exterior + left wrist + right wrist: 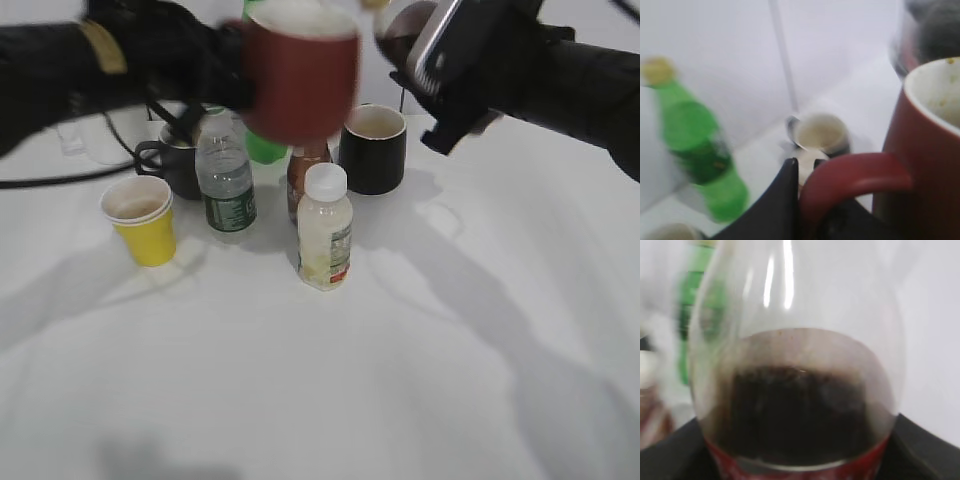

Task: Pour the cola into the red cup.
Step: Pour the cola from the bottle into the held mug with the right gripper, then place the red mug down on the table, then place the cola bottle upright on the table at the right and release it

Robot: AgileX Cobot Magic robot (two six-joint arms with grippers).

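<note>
My left gripper [228,82] is shut on the handle [855,172] of the red cup [300,78] and holds it in the air above the bottles; the cup's cream inside [942,97] shows in the left wrist view. My right gripper [440,75] is shut on the cola bottle [400,38], which it holds up high, tilted toward the cup. The right wrist view is filled by the bottle's clear shoulder with dark cola [797,410] and the red label edge at the bottom. The bottle's mouth is cut off at the top of the exterior view.
On the white table stand a yellow paper cup [143,219], a clear water bottle [226,175], a white-capped pale drink bottle [325,228], a small brown bottle [305,170], two black mugs [374,148] [175,160] and a green bottle [695,137].
</note>
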